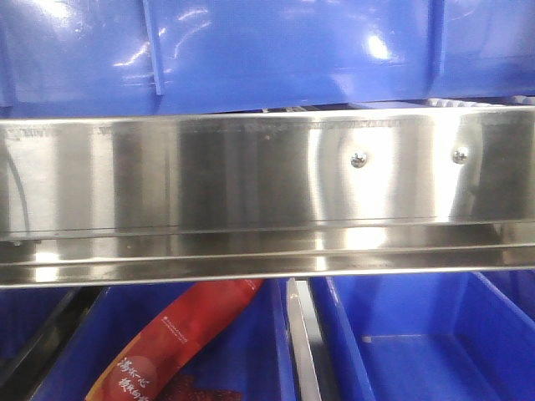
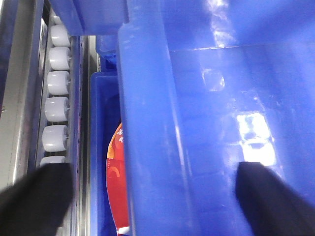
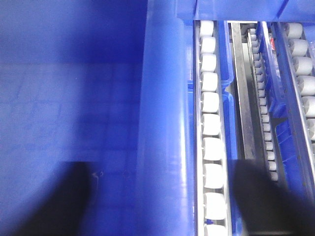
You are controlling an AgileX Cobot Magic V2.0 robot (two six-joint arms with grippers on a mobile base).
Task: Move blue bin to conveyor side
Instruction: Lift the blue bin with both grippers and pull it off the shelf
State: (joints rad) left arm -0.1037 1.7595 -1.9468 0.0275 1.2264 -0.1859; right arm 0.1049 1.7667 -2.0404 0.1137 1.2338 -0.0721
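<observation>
Both jaws gape astride walls of the blue bin (image 2: 197, 123); the red packet (image 1: 201, 326) shows blurred Chinese print.

We count one steel rail (image 1: 251, 192) with two screws (image 1: 359, 159), two lower bins (image 1: 418, 342) beneath it, and one red packet (image 1: 196, 326). The right wrist view gives us three rows of white rollers (image 3: 210, 128) beside one blue bin (image 3: 74, 98).
</observation>
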